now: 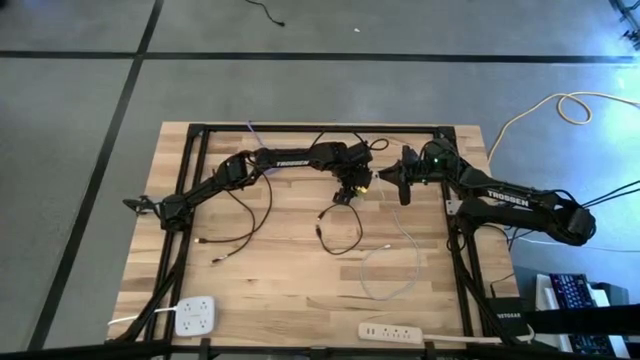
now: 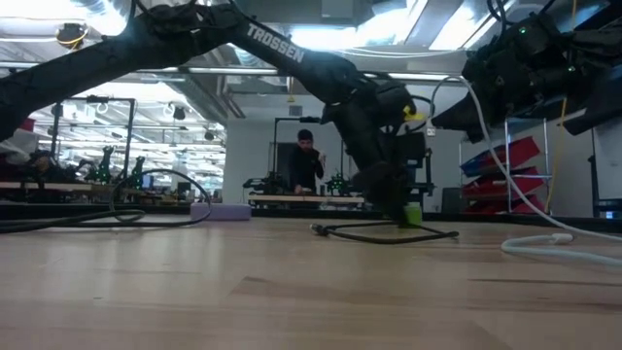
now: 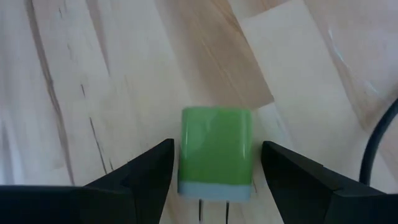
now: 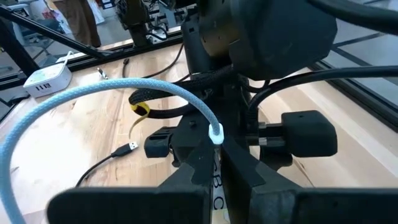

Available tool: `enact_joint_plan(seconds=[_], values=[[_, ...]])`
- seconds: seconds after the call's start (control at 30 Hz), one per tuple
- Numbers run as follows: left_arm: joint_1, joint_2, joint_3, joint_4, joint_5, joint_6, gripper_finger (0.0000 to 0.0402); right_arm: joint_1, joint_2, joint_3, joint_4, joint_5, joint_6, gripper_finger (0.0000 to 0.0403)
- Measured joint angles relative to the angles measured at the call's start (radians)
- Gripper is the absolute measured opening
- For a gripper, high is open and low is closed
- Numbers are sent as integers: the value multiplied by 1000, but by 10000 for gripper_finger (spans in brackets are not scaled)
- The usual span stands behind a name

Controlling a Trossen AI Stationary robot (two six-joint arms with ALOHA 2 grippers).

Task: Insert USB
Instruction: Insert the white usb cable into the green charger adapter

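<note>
Pale wooden planks of the table [image 1: 290, 270] fill a workshop with a grey floor, and across it, beyond the far edge, a person [image 2: 307, 163] stands at a distant bench.

At the far middle of the table the left gripper [image 1: 347, 190] points down at a small green charger block [image 3: 215, 153], its two dark fingers [image 3: 146, 171] standing apart on either side of the block with a slim gap showing on each flank, so no contact can be seen. The block sits on the wood with its pale end and two metal prongs toward the wrist camera.

Just to that gripper's right, raised above the surface, the right gripper [image 1: 398, 180] has its jaws pressed together on the end of a white braided cable [image 4: 74, 102]. The cable arches up from the clamped fingers and trails down to the table, where it loops in pale coils toward the near right side.

A black cable [image 1: 335, 225] lies curled on the wood just in front of the left gripper, one loose USB plug [image 4: 126, 149] resting flat nearby. A second black lead [image 1: 235, 225] hangs in a loop under the left arm, left of centre.

At the near edge sit a white multi-port charger [image 1: 195, 316] on the left and a white power strip [image 1: 392, 331] toward the right.
</note>
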Motion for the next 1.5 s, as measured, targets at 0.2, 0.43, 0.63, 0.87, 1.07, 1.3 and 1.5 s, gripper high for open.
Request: enact_joint_plan(seconds=[0.2, 0.43, 0.63, 0.87, 1.07, 1.3, 1.5], values=[[1, 0, -1, -8, 8, -11, 227, 0, -1, 0, 0, -21, -13, 0], [2, 0, -1, -7, 26, -6, 195, 0, -3, 0, 1, -41, -17, 0], [3, -1, -1, -11, 31, -2, 125, 1, -5, 0, 1, -186, -23, 0], [-16, -53, -1, -194, 142, 51, 125, 51, -39, -1, 154, -438, -17, 0], [-26, -158, -1, -468, 381, 179, 125, 212, -43, -1, 338, -631, -33, 0], [-137, -326, 0, -546, 653, 340, 125, 439, -41, -1, 435, -596, -151, 0], [-257, -428, 0, -511, 540, 348, 125, 545, -34, 0, 532, -548, -183, 0]])
